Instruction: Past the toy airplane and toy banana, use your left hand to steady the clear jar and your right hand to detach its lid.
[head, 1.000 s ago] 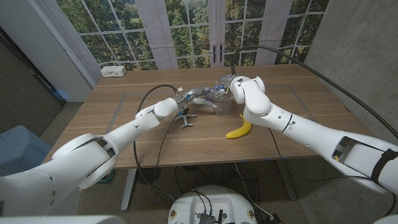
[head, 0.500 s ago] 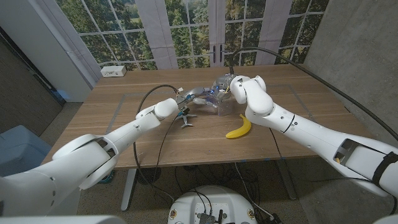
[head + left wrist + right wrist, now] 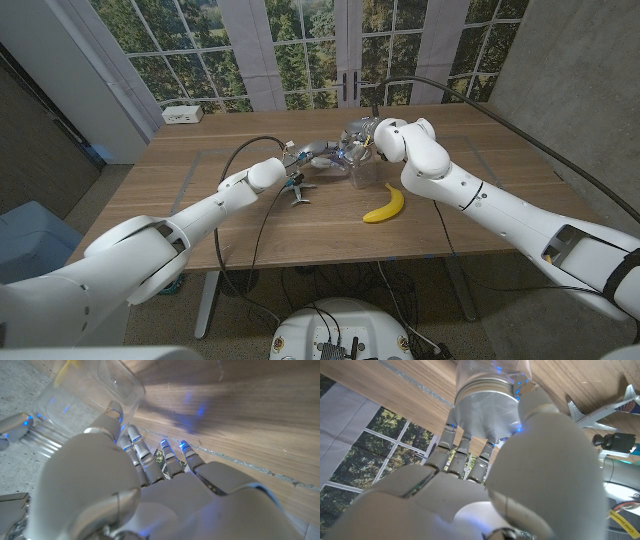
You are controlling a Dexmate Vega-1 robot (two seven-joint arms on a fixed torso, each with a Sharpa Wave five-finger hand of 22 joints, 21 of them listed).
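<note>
The clear jar (image 3: 364, 170) stands upright at mid-table, beyond the toy airplane (image 3: 297, 189) and the yellow toy banana (image 3: 385, 205). My left hand (image 3: 322, 152) holds the jar from its left side; in the left wrist view the thumb (image 3: 113, 414) presses on the jar's glass wall (image 3: 82, 390). My right hand (image 3: 366, 138) comes down over the top and grips the silver lid (image 3: 487, 404), with its fingers (image 3: 462, 445) wrapped around the rim. The lid sits on the jar's neck (image 3: 492, 367). The airplane (image 3: 600, 412) lies just beside the jar.
A white box (image 3: 183, 114) sits at the table's far left corner. Black cables (image 3: 262, 140) arch over the table from both arms. Windows stand behind the far edge (image 3: 300, 110). Bare wood (image 3: 470, 150) lies to the right of the jar.
My right wrist has swung to the right, away from the jar, while the hand stays on the lid, so more of the jar's glass shows. The left hand, airplane and banana have not moved.
</note>
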